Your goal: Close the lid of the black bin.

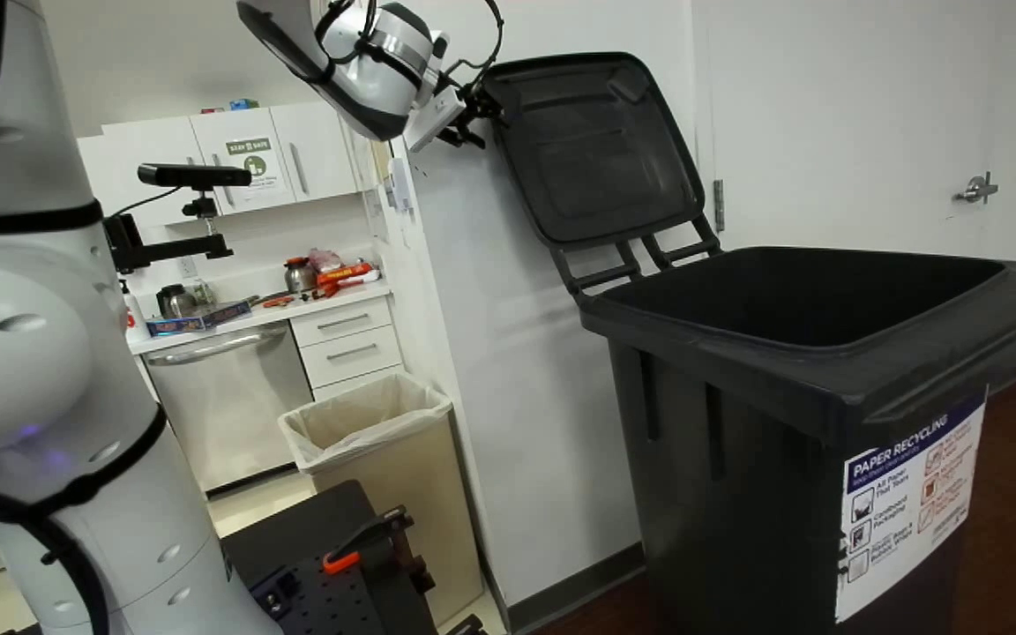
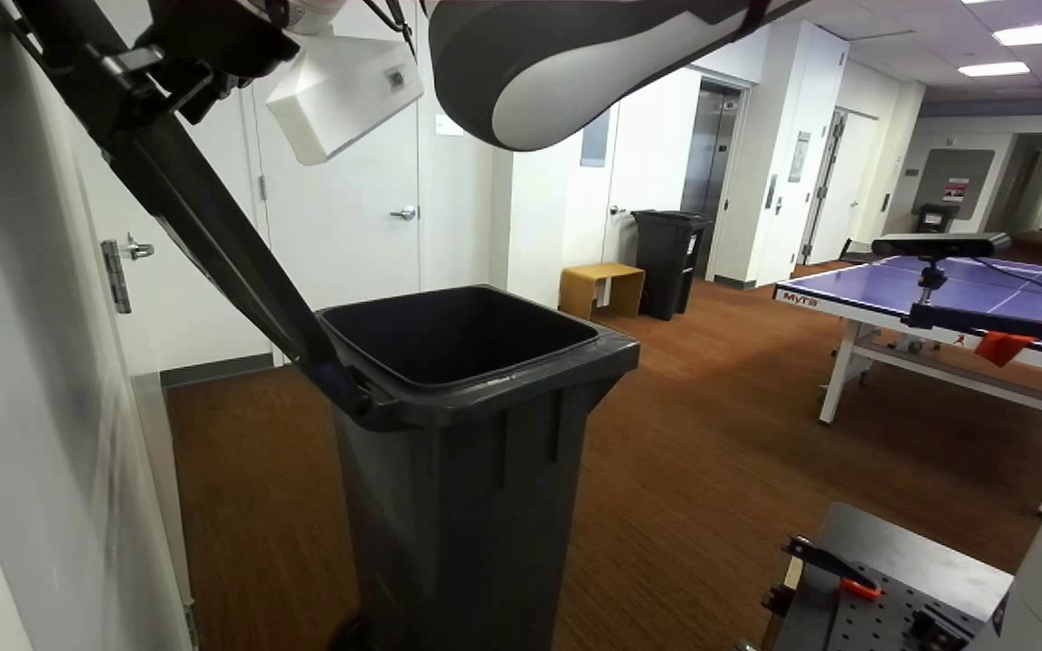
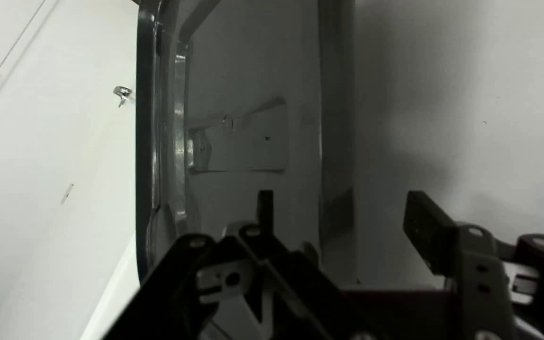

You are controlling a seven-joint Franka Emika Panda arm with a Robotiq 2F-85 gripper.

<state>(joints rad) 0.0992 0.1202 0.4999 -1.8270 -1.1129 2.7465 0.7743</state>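
The lid [image 1: 601, 154] is located right of upper centre in an exterior view, where it is shown raised and tilted back with its inner face exposed. It is joined by two hinge arms [image 1: 601, 279] to the rim of the black bin [image 1: 764, 459]. The black bin is stood upright in the right half of that frame and is marked with a paper recycling label [image 1: 909, 507]. In an exterior view, the lid [image 2: 213, 237] is seen nearly edge-on, slanted from upper left down to the rim.

The gripper [image 3: 340, 217] is positioned at the lid's upper left corner; whether contact is made cannot be told. The jaws are released: in the wrist view, the fingers [image 3: 428, 231] are spread well apart in the lower frame, and the lid's right-hand edge is seen between them. The robot arm [image 1: 367, 70] is extended across the top of the frame in both exterior views.

A beige bin [image 1: 411, 520] with a white liner [image 1: 345, 451] is placed at lower centre. A table-tennis table [image 2: 937, 285] is set at the right of the frame in an exterior view.
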